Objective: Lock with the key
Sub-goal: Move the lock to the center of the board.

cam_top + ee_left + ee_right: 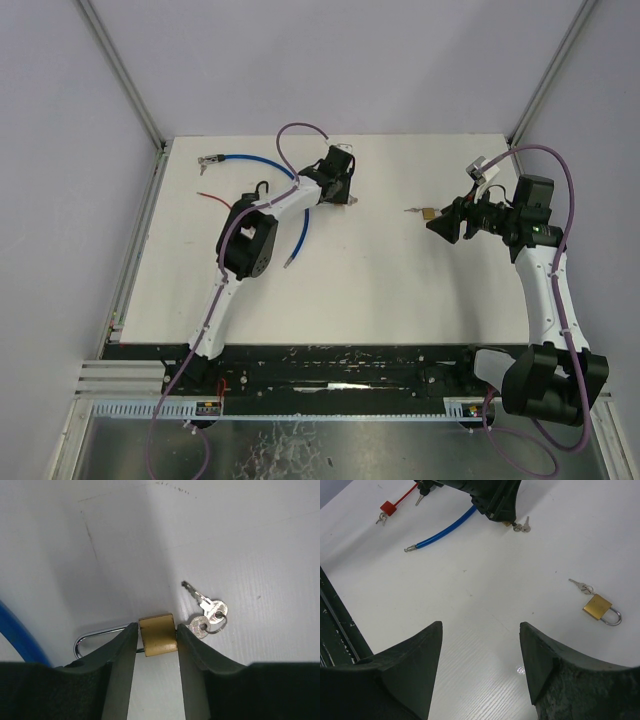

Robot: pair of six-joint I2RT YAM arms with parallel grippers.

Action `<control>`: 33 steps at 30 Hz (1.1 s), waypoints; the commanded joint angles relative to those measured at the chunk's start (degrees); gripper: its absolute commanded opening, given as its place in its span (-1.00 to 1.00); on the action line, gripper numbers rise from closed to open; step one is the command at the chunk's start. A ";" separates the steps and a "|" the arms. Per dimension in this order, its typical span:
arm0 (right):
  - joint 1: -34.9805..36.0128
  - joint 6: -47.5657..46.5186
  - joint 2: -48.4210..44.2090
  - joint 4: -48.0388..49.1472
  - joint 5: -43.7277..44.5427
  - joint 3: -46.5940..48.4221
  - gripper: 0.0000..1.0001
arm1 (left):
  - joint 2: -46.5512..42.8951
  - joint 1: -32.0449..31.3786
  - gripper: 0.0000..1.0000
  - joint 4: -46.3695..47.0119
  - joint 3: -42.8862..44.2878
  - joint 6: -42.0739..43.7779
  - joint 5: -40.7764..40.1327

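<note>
Two padlocks show on my screens. Lower centre of the left wrist view, the left gripper [157, 631] clamps a brass padlock [158, 641] by its sides, keys [210, 616] just right. The right gripper [480, 625] hangs with fingers apart, a second padlock [597, 606] at its view's right edge.

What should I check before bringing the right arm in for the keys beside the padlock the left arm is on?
1. Left gripper on brass padlock: ok, jaws against both sides of its body.
2. Keys accessible: ok, just beside that padlock, one in its keyhole.
3. Shackle open or closed: cannot tell, one jaw hides its end.
4. Right gripper free: ok, jaws open and empty.
5. Right gripper near those keys: not ok, it hovers by the second padlock instead.
</note>
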 commanded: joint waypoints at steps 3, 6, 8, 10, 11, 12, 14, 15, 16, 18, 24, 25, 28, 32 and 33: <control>0.07 -0.14 0.23 1.94 -1.70 0.20 0.38 | 0.76 -0.04 -0.40 -0.36 1.05 -1.01 0.05; 0.10 -0.17 0.23 1.94 -1.70 0.18 0.38 | 0.61 -0.02 -0.48 -0.43 0.64 -0.99 1.14; 0.07 -0.12 0.30 2.00 -1.79 0.14 0.38 | -0.12 -0.05 -0.53 -0.39 -0.16 -0.92 1.87; 0.07 -0.06 0.39 1.93 -1.87 0.12 0.37 | -1.24 -0.06 -0.58 -0.24 -1.26 -0.72 2.70; 0.11 -0.06 0.40 1.93 -1.94 0.11 0.37 | -1.79 -0.04 -0.62 -0.02 -2.12 -0.62 3.11; 0.07 -0.06 0.40 1.93 -1.96 0.14 0.37 | -2.74 0.01 -0.66 0.58 -3.33 -0.53 3.73; 0.07 -0.06 0.40 2.02 -1.97 -0.01 0.37 | -5.27 -0.04 -0.69 2.81 -7.10 -0.63 5.07; 0.07 0.01 0.40 2.02 -2.00 0.06 0.37 | -7.08 -0.04 -0.70 4.72 -9.62 -0.72 6.06; 0.07 0.02 0.40 2.09 -2.04 -0.07 0.37 | -8.92 -0.10 -0.70 6.99 -12.87 -0.81 7.57; 0.07 0.08 0.40 2.18 -2.13 -0.11 0.37 | -13.27 -0.46 -0.72 11.95 -19.73 -1.00 10.07; 0.07 0.81 1.05 3.74 -4.52 -1.35 0.36 | -25.85 -4.62 -0.74 27.07 -41.24 1.16 14.23; 0.07 1.01 1.16 4.25 -4.99 -1.67 0.36 | -27.80 -5.36 -0.74 29.84 -44.56 1.09 14.55; 0.07 1.43 1.89 5.25 -6.69 -2.48 0.35 | -32.06 -7.93 -0.75 36.51 -52.62 0.92 14.85; 0.44 1.95 3.17 6.10 -8.73 -3.15 0.35 | -34.51 -11.88 -0.71 40.57 -57.51 0.87 15.47; 0.64 1.98 3.40 6.19 -8.62 -3.18 0.34 | -34.82 -12.68 -0.69 41.17 -58.25 0.99 15.80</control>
